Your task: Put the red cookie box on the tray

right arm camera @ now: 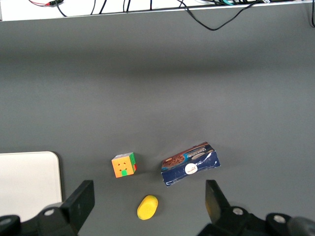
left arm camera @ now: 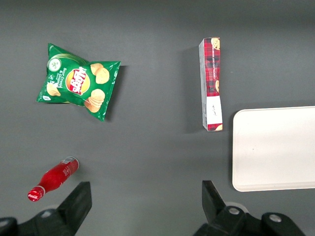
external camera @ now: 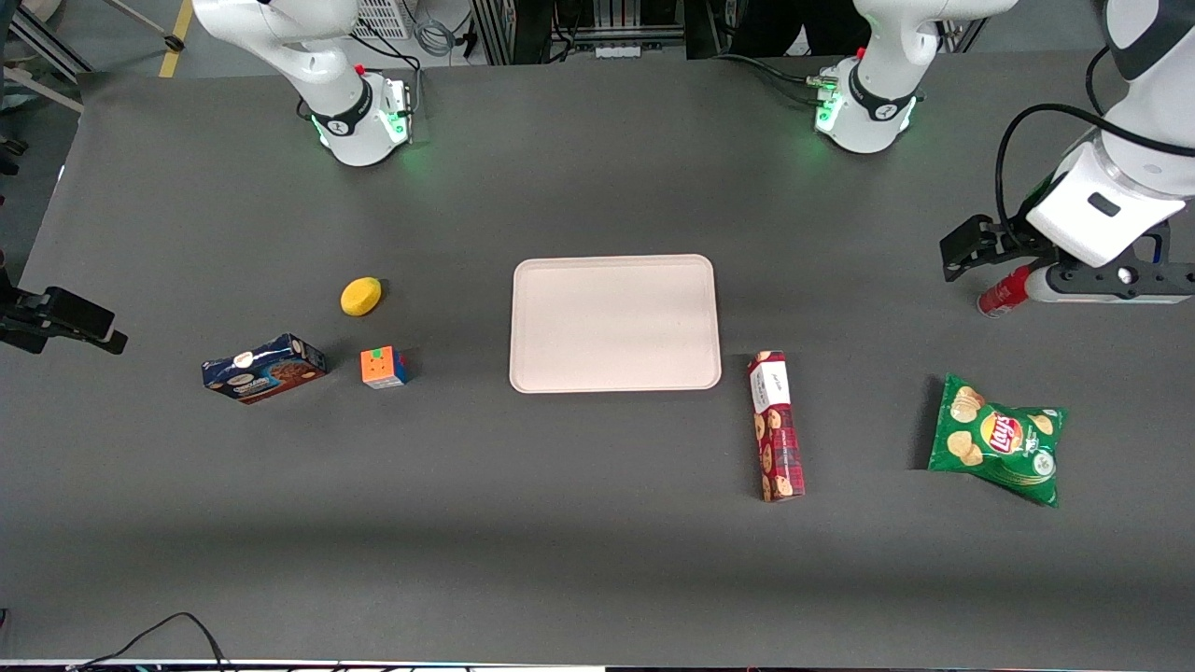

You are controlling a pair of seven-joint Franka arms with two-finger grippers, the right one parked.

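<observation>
- The gripper (left arm camera: 142, 206) hangs high over the working arm's end of the table, fingers (left arm camera: 212, 199) spread wide, holding nothing.
- The red cookie box (external camera: 776, 426) lies flat on the table, just off the tray (external camera: 616, 323) at about 4 o'clock, not touching it.
- Chips bag (external camera: 1001, 440) sits at the box's 3 o'clock, well apart.
- Small red bottle (left arm camera: 52, 179) lies under the gripper.

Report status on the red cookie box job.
Gripper open, high above the small red bottle, holding nothing. Red cookie box flat on the table, beside the tray, not on it. Path between them clear.
</observation>
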